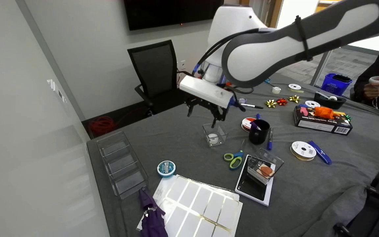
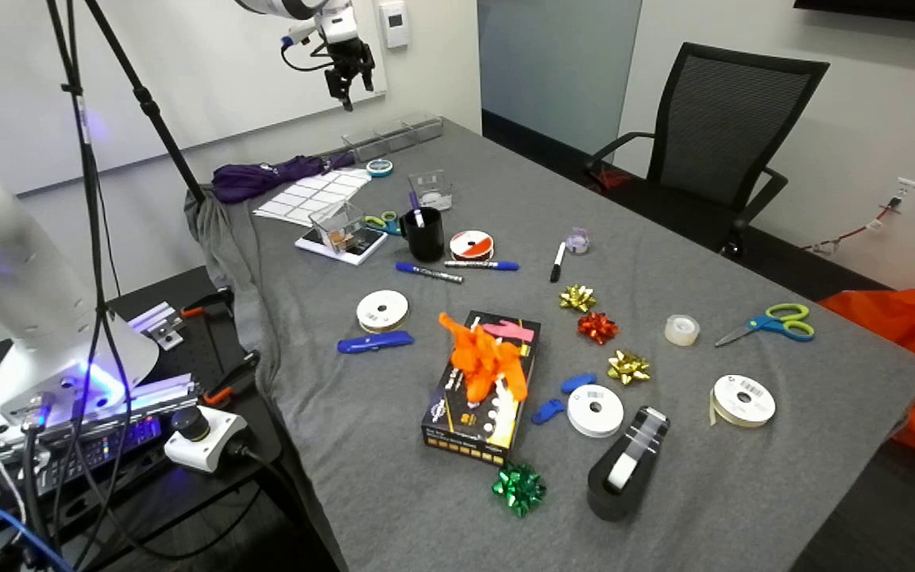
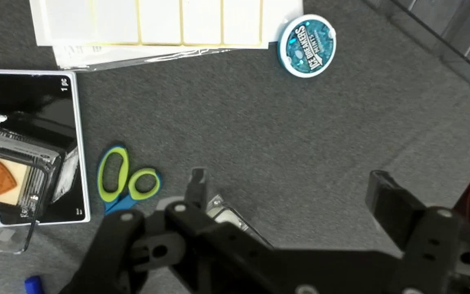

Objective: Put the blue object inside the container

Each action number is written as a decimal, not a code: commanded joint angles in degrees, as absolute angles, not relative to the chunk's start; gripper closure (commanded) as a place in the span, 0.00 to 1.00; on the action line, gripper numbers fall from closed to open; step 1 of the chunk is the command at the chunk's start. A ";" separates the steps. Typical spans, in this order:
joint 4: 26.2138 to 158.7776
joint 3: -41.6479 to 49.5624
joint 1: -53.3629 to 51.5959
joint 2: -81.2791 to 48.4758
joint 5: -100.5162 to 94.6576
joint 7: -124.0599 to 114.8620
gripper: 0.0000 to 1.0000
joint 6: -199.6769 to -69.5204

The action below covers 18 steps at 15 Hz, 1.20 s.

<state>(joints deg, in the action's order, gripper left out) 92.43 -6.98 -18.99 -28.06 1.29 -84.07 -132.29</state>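
The blue object is a round light-blue mint tin with a whitish edge (image 1: 166, 168). It lies flat on the grey table, and also shows in an exterior view (image 2: 380, 167) and at the top of the wrist view (image 3: 307, 45). The container is a black cup (image 1: 258, 135), upright, with a purple pen standing in it; it also shows in an exterior view (image 2: 426, 241) but is out of the wrist view. My gripper (image 1: 201, 120) is open and empty, well above the table. In the wrist view the tin lies ahead of the fingertips (image 3: 288, 175), apart from them.
A clear box (image 1: 223, 135) with a white round thing stands below the gripper. Green-handled scissors (image 1: 234, 160), white label sheets (image 1: 206, 207), a purple umbrella (image 1: 152, 217) and a clear divided tray (image 1: 119, 154) lie around the tin. A red-white spool (image 2: 472, 245) is beside the cup.
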 commanded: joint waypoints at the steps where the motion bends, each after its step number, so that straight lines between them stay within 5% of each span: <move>1: 86.18 -5.63 -21.78 -35.58 0.06 -87.17 0.00 -130.04; 18: 85.35 -2.71 -23.78 -49.32 1.86 -77.56 0.00 -154.79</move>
<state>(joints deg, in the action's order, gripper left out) 85.51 -3.63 -22.97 -49.31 0.40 -78.45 -154.94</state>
